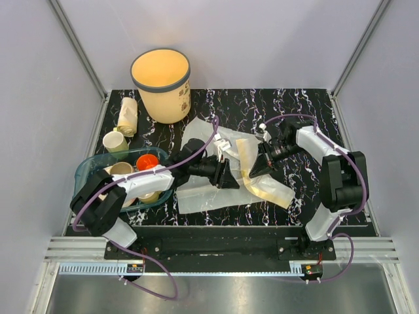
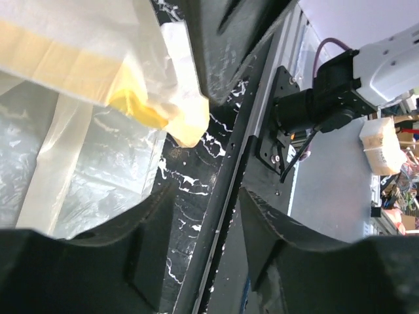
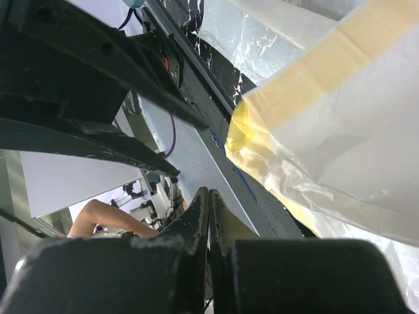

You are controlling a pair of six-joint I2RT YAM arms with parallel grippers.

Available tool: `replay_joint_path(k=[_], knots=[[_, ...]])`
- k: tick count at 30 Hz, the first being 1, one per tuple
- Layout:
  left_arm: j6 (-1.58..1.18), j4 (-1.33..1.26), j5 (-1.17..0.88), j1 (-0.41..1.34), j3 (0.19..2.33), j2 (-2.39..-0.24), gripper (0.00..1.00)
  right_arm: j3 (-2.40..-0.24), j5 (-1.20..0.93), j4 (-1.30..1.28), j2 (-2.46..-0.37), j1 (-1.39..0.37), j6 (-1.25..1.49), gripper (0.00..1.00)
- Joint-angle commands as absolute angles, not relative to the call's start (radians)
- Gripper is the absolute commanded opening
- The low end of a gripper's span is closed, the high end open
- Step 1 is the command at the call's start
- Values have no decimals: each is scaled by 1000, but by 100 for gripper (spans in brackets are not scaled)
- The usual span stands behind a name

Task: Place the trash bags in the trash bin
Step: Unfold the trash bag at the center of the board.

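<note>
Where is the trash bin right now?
Top view: the trash bin stands upright, far side of the table, left of centre, just beyond the spread trash bags.

Left arm point(image 1: 147, 178) low over bench, reaching toward 3 o'clock; left gripper point(image 1: 226, 176) fingers point(image 2: 124, 261) apart, clear gap. Right arm point(image 1: 340, 180) folded, wrist doubling back toward 8 o'clock; right gripper point(image 1: 263, 163) fingers point(image 3: 190, 226) pressed tight together. Grippers near each other, tips facing.

- The trash bin point(image 1: 167, 104) — far edge of the table point(image 1: 308, 111), left of centre.
- The trash bags point(image 1: 209, 191) — spread mid-table, before the bin.
- The tray point(image 1: 87, 167) — near left, cups point(image 1: 121, 169) in it.
</note>
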State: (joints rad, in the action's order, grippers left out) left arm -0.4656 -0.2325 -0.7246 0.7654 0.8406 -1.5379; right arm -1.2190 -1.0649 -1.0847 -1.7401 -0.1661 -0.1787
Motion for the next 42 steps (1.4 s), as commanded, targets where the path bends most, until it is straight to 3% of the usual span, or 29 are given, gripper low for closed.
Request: replay_joint_path(k=[1,10,12,13,16,17,20,26,34,38,42], knots=[[-518,-308,-666,752,816,-1535,54,-1233,-1046,-1074,-1690,-161,-196,0],[-905,-692,-712,709,828,-1727,64,-1259,-973,-1101,-1661,-126,-222,0],[-939,-718,-706,712,821,-1749,64,-1270,-966,-1112,-1655,-124,-225,7],[-945,-725,-707,712,816,-1756,61,-1273,-965,-1117,-1652,-123,-239,21],[-1009,-828,-719,713,818,-1802,45,-1269,-940,-1098,-1644,-124,-241,44],[-1023,-854,-719,715,825,-1813,29,-1264,-937,-1091,-1640,-127,-238,48],[-1060,-893,-726,722,857,-1839,13,-1249,-917,-1071,-1643,-141,-225,57],[-1092,-894,-718,723,845,-1836,0,-1198,-903,-994,-1643,-166,-212,56],[-1089,-881,-718,723,831,-1824,0,-1157,-890,-904,-1652,-213,-172,56],[-1098,-873,-722,727,833,-1830,0,-1151,-867,-851,-1646,-244,-111,61],[-1132,-861,-712,732,830,-1838,0,-1123,-871,-784,-1611,-250,-77,59]])
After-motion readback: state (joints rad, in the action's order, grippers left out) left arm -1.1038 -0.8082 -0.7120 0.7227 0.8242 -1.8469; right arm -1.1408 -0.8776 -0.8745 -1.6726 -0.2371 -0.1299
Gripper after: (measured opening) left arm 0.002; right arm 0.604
